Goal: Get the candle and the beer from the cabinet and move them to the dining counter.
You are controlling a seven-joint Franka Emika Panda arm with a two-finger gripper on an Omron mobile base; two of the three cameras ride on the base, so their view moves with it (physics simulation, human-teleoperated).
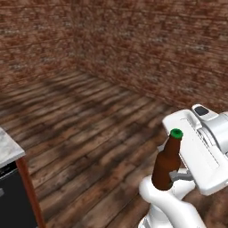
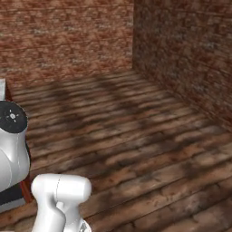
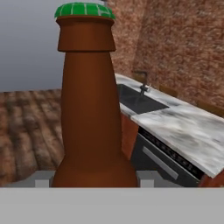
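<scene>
We see the gripper [image 1: 178, 174] clamped on the lower body of the beer [image 1: 167, 162], which stands upright in the air in front of the white arm, well above the wooden floor [image 1: 89, 129]. In the hand view the beer [image 3: 91, 109] rises between the two finger tips [image 3: 43, 179], its green cap [image 3: 85, 9] at the top and its brown body touching both tips. Behind the bottle, to the right in that view, lies the dining counter [image 3: 183, 127] with its marble top, a black sink [image 3: 138, 99] and what appears to be a faucet [image 3: 142, 83], though it is too small to confirm. A brick wall [image 1: 156, 49] closes the room behind the floor. A marble corner [image 1: 9, 149] shows at the left edge of the left base view.
</scene>
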